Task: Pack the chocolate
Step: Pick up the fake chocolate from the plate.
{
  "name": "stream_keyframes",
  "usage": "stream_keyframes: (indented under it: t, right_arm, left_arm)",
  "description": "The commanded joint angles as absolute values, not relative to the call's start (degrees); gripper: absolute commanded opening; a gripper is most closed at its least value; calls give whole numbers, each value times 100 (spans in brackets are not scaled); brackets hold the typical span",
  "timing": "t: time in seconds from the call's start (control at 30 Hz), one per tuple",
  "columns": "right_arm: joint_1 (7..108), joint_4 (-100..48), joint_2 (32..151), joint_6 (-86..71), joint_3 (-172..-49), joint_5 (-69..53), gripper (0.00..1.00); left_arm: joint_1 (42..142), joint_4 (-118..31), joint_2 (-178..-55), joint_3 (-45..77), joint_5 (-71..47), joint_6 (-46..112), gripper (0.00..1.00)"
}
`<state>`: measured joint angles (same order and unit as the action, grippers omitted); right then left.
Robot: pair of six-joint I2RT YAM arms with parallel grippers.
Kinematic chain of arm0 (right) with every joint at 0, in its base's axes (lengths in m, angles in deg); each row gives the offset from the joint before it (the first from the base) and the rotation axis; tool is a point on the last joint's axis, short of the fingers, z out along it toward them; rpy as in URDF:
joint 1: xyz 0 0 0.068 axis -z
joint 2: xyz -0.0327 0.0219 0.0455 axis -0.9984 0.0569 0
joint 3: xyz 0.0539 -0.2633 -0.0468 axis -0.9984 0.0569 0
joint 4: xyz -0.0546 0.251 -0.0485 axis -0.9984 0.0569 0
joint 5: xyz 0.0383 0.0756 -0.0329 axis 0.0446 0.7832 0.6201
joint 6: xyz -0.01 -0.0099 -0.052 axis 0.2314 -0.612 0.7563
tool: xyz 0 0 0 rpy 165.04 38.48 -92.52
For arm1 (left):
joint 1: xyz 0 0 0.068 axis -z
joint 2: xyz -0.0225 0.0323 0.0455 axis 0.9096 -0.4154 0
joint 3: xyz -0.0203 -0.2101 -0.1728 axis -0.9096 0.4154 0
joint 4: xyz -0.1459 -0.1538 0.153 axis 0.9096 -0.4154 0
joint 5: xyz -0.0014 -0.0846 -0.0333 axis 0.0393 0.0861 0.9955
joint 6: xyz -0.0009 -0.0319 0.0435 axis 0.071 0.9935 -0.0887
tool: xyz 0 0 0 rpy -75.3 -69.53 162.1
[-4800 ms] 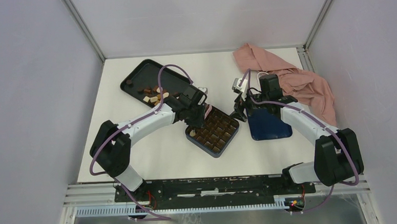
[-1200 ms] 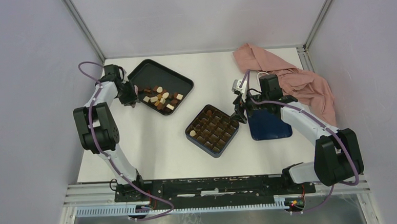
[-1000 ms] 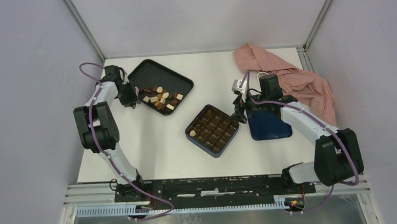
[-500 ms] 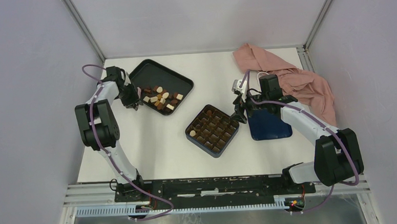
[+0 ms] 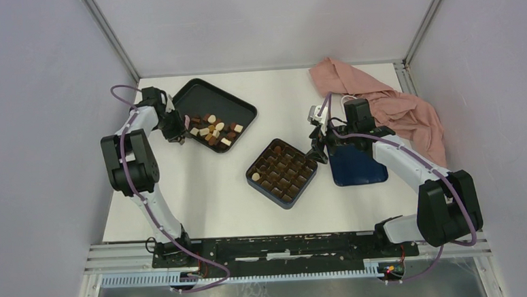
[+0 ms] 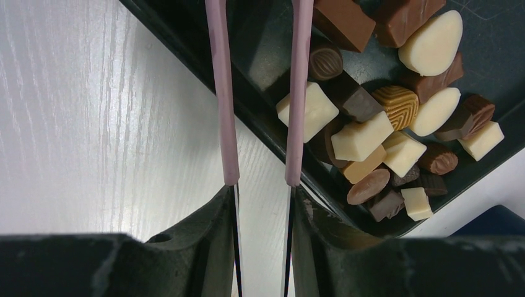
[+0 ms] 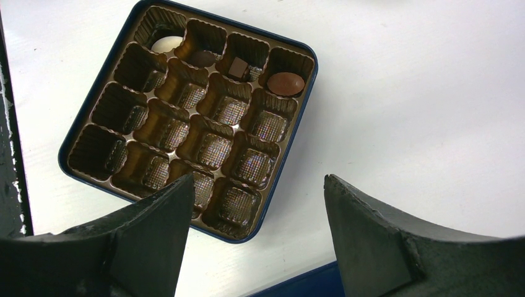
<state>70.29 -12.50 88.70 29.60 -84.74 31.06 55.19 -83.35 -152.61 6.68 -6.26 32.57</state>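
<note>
Loose chocolate (image 5: 213,132) pieces, dark, light brown and cream, lie heaped in the black tray (image 5: 207,100). In the left wrist view the chocolate (image 6: 371,133) sits just right of my left gripper's pink-sleeved fingers (image 6: 299,93). My left gripper (image 5: 175,130) hangs over the tray's left rim, open a little, with nothing between the fingers where they show; their ends run out of that view. The blue box (image 5: 282,173) holds several pieces (image 7: 285,83) along one row; its other cells (image 7: 213,148) are empty. My right gripper (image 7: 257,185) stands wide open and empty beside the box's right corner.
The blue lid (image 5: 357,165) lies flat right of the box, under the right wrist. A pink cloth (image 5: 388,104) is bunched at the back right. Bare white table (image 5: 202,192) lies between tray and box. Grey walls close in both sides.
Nearly five seconds ago the left gripper was over the box; it now sits at the tray's left edge and has edged slightly right over the last second. The right arm has not moved.
</note>
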Motion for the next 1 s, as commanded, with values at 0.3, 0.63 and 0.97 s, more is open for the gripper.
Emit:
stream_keyframes:
  t: [0.3,0.63,0.97]
  right_arm:
    - [7045,-1313,8909,3059,-8717,3204,82]
    - [7040,-1309,8909,3073,-8726,3193,82]
    - [7041,-1299,8884,3080,-8734,3187,82]
  left_arm:
    - [5506,-8477,-15543,95,-433,3045,40]
    - [5520,-8663,-15765,-152,-531,3082,38]
    - [5634,-9030,-15883,-433,-973,3023,38]
